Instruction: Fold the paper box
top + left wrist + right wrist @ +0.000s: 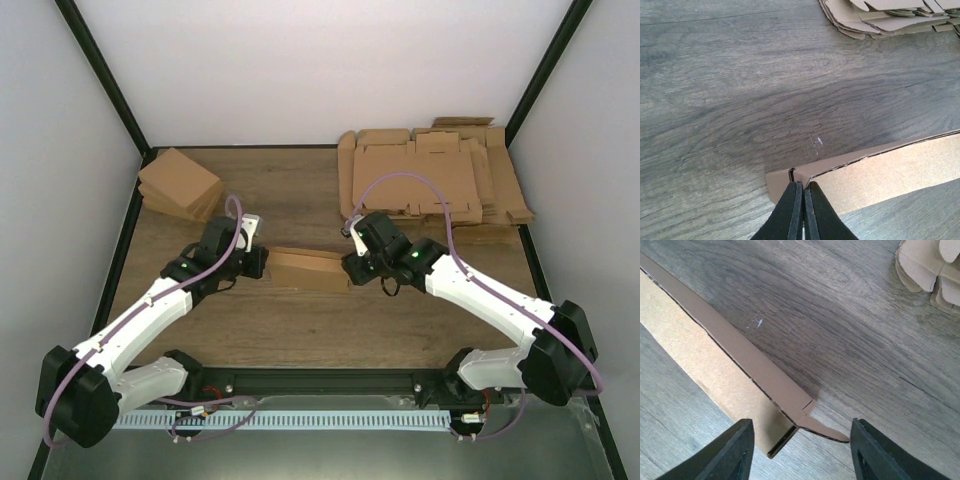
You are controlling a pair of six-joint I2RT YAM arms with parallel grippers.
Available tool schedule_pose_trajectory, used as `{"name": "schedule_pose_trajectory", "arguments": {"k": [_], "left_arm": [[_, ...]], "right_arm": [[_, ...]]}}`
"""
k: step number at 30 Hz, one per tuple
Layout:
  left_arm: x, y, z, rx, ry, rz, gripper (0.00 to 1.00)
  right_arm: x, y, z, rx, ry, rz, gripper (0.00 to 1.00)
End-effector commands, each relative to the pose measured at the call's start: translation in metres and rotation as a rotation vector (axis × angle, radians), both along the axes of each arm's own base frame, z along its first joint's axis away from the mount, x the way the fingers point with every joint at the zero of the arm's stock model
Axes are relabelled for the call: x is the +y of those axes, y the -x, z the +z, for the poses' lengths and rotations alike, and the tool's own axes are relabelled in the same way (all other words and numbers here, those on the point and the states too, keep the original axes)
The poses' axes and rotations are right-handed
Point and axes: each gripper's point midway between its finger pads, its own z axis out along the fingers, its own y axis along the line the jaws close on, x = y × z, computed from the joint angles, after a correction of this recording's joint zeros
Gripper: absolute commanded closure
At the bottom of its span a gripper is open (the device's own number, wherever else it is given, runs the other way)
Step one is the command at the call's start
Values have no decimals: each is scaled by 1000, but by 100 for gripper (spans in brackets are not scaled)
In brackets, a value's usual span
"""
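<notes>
The paper box (310, 268) is held part-folded above the wooden table between the two arms, a long brown piece with one side wall raised. My left gripper (262, 262) is shut on its left end. In the left wrist view the black fingertips (796, 192) pinch the doubled wall at the corner of the box (890, 170). My right gripper (352, 270) is open at the box's right end. In the right wrist view the box (740, 360) ends between the wide-apart fingers of the gripper (801, 422), and a small pointed tab (827, 430) sticks out flat, touching neither finger.
A thick pile of flat tabbed cardboard sheets (430, 178) lies at the back right and shows in both wrist views (890, 17) (932, 267). A pile of small folded brown boxes (180, 185) sits at the back left. Black frame posts bound the table.
</notes>
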Motion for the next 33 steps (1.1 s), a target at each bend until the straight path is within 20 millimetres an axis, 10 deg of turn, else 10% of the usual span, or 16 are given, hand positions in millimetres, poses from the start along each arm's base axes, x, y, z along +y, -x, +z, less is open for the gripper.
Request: {"name": "schedule_pose_trajectory", "arguments": {"k": [1, 9, 18, 33], "left_arm": [[-1, 1, 3, -4, -15, -9, 96], [-2, 2, 5, -4, -17, -8, 96], [-8, 4, 8, -5, 6, -3, 96], [-17, 8, 16, -46, 4, 35, 96]], "right_arm": [[9, -2, 12, -21, -36, 37, 51], [7, 2, 11, 39, -64, -27, 78], [3, -1, 6, 133, -83, -184, 84], [13, 7, 18, 229, -166, -235, 65]]}}
